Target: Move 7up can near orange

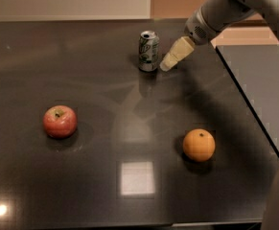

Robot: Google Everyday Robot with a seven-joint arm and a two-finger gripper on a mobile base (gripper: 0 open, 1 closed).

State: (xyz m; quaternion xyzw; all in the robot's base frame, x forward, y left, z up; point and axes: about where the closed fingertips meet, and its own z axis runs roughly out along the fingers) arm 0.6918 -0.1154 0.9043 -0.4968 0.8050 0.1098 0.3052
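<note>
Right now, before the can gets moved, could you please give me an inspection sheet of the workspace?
Surface: dark glossy table, with bright light reflections near its front edge.
Job's things: 7up can upright at the back of the table; orange at the front right, well apart from the can.
Clutter: one red apple at the left, apart from both.
Grippers: gripper low, close beside the can on its right in the view, not around it; whether it touches the can cannot be told.
Cables: nothing seen.
Surroundings: pale wall behind the table; grey surface beyond the table's right edge.
</note>
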